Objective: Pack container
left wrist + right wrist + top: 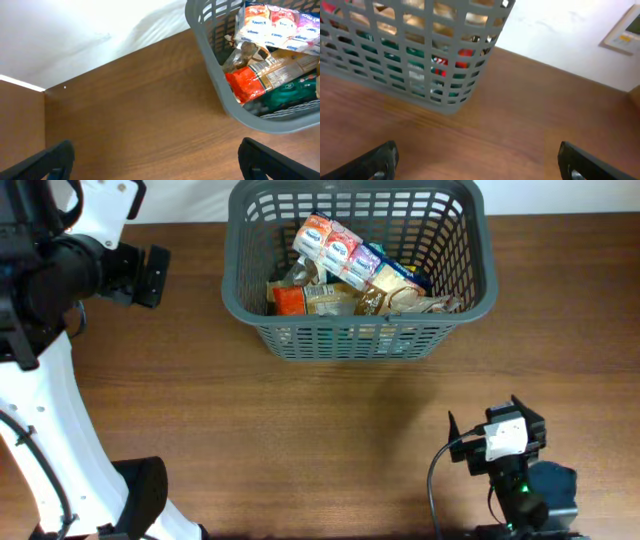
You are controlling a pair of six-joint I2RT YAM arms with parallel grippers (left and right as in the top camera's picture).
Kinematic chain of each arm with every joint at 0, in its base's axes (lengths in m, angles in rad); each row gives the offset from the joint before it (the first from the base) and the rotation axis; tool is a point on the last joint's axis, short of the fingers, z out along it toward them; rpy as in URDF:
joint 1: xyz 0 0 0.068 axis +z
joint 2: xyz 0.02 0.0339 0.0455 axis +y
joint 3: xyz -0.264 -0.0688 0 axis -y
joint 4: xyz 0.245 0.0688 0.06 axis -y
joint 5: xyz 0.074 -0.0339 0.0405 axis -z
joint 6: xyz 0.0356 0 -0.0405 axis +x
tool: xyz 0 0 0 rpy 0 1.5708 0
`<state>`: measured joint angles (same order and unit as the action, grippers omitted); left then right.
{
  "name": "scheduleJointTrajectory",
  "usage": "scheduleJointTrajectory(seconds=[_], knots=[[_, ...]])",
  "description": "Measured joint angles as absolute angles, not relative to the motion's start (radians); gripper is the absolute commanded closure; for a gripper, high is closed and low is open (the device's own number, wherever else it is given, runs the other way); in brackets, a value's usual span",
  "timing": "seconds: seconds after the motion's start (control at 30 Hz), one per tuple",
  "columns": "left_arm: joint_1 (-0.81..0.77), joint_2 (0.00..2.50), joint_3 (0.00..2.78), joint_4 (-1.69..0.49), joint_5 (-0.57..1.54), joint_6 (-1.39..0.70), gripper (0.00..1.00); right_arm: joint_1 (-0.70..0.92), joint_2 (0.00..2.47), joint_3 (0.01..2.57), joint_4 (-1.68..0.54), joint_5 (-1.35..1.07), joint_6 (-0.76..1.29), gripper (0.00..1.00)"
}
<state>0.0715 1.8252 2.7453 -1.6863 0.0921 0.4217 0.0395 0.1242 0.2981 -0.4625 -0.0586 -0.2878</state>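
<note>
Though packs fill container overhead, right wrist shows lattice

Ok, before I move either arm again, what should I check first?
1. The left pincer is open and holds nothing: ok.
2. The right pincer is open and holds nothing: ok.
3. The container stands upright on the table: ok.
4. The snack packs lie inside the container, none over its rim: ok.
5. Both pincers are apart from the container: ok.
6. Room in the container for more: cannot tell.
</note>
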Motion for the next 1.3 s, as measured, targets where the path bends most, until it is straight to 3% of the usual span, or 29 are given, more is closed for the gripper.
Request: scheduleJointTrajectory(seconds=[0.43, 1.3], knots=[[0.072, 1.825, 2.745, -1.687, 0.092, 0.422, 0.01, -0.037, 0.015, 0.136, -0.447, -0.066, -0.288, 0.01], [0.072, 1.825, 2.745, -1.687, 0.092, 0.422, 0.01, -0.038, 0.014, 0.134, -0.437, -0.067, -0.288, 0.01]])
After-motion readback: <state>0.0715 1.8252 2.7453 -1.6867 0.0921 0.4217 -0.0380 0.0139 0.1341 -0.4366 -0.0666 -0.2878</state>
